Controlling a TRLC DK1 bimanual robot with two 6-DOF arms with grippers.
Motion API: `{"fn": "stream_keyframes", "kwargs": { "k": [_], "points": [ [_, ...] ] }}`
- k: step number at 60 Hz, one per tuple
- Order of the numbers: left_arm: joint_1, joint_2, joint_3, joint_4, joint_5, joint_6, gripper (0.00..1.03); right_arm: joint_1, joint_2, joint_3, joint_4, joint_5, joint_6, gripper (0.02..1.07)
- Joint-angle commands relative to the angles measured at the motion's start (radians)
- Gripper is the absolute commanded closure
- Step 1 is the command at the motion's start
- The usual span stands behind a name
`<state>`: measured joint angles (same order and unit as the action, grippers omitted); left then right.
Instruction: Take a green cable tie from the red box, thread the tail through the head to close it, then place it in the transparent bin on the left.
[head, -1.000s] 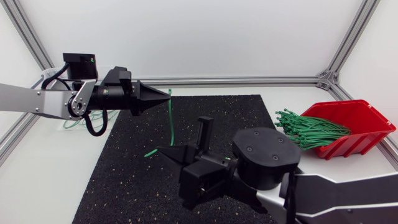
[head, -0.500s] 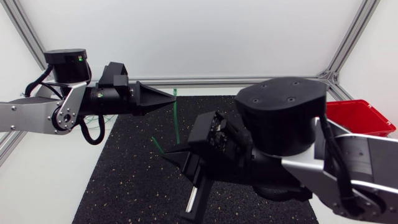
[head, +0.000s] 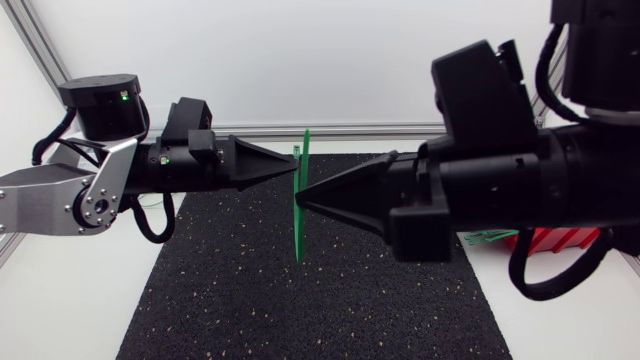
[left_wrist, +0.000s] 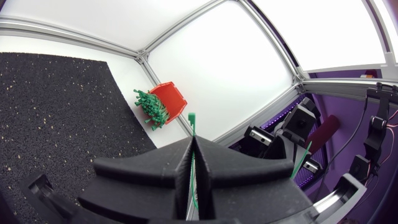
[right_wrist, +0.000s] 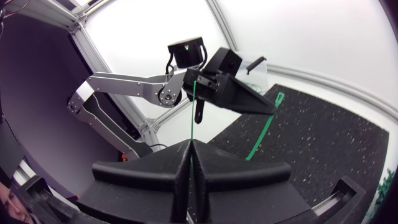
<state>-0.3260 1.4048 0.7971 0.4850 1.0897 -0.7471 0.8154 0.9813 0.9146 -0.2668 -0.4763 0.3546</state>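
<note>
Threading step, likely: steer the tail squarely into the head, both grips firm, no twist.

Left gripper (head: 291, 172), over the black mat (head: 220, 290): fingers pressed together on the green cable tie (head: 299, 235) near its head. The tie hangs upright above mid-mat. Right gripper (head: 303, 200): likewise clamped on the strap. Red box (left_wrist: 172, 99) sits off the mat's right edge.

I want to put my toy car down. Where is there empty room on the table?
The near half of the black mat is bare, and so is the white table strip left of it. It is crowded mid-mat, where the left tool and right tool both pinch the cable tie, and at the red box on the right.
</note>
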Motion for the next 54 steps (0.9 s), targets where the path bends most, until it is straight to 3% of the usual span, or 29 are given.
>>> {"fn": "stream_keyframes", "kwargs": {
  "k": [1,7,32,40,54],
  "points": [
    [-0.016,-0.029,-0.029,0.017,-0.008,0.014,1.0,-0.007,0.054,0.024,-0.041,-0.047,0.099,1.02],
    [-0.024,-0.055,-0.045,0.018,-0.019,0.02,1.0,-0.021,0.097,0.092,-0.153,-0.147,0.162,1.02],
    [-0.058,-0.142,-0.111,0.072,-0.067,0.048,1.0,-0.194,0.232,0.208,-0.319,-0.613,0.494,1.02],
    [-0.088,-0.158,-0.144,0.133,-0.105,0.043,1.0,-0.199,0.275,0.244,-0.339,-0.7,0.549,1.02],
    [-0.11,-0.187,-0.168,0.173,-0.155,0.037,1.0,-0.176,0.304,0.293,-0.374,-0.702,0.603,1.02]
  ]
}}
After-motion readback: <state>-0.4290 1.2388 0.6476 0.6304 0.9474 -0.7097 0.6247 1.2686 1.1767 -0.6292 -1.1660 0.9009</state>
